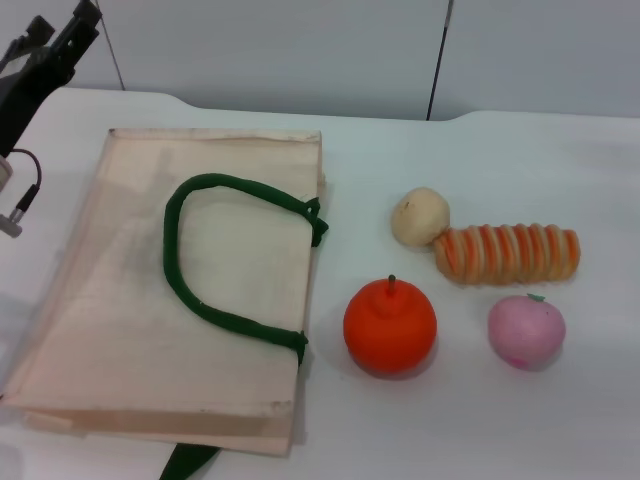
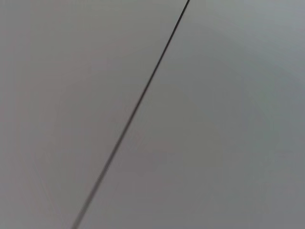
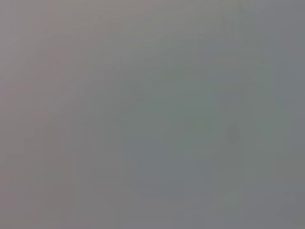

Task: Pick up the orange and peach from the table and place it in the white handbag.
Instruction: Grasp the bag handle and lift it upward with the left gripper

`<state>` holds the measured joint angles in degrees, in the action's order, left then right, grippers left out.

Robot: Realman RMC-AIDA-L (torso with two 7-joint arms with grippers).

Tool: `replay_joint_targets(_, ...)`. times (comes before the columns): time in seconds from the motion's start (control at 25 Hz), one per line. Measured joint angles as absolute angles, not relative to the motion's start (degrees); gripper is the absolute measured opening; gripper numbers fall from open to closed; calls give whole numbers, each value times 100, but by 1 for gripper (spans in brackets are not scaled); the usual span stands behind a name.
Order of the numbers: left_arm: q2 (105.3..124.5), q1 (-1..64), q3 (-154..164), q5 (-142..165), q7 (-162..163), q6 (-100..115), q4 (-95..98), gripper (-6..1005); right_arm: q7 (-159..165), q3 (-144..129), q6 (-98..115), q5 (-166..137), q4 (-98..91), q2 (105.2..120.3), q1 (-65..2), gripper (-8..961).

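In the head view the white handbag (image 1: 130, 300) lies flat on the left half of the table, its dark green strap handle (image 1: 215, 265) looping across the top. The orange (image 1: 390, 325) sits just to the right of the bag's near corner. Farther right, apart from it, rests the pink peach (image 1: 526, 331). My left gripper (image 1: 55, 45) hangs high at the far left corner, well away from the fruit. The right gripper is out of view. The left wrist view shows a dark line across a grey surface, the right only plain grey.
A pale beige ball (image 1: 420, 216) and an orange-and-cream striped roll (image 1: 508, 253) lie behind the orange and peach. The white table (image 1: 480, 420) ends at a grey wall at the back.
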<state>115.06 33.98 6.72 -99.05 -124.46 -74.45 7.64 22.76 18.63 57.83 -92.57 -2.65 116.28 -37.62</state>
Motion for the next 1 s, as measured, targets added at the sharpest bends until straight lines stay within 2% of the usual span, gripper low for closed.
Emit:
replay_joint_targets(0.24,11498,3500,676,-8578,-10096,-7365,1816,881,2276,1863,5794,-9262,-264,11627,-3764,894)
replay_joint_targets(0.6,11486,4039,677,-5646,-7082,-7104,3273,880,2286,1863,5836,-9273,-278,11618,-3753,893)
replay_joint_targets(0.76,11486,4425,816,-4166,-6252,-6883,3491,880,2294,1863,5836,-9273,-291,11614,-3735,893)
replay_joint_targets(1.0,11486,4600,1495,-3492,-5867,-6731,3530,879,2292,1864,5799,-9273,-312,11612,-3732,893)
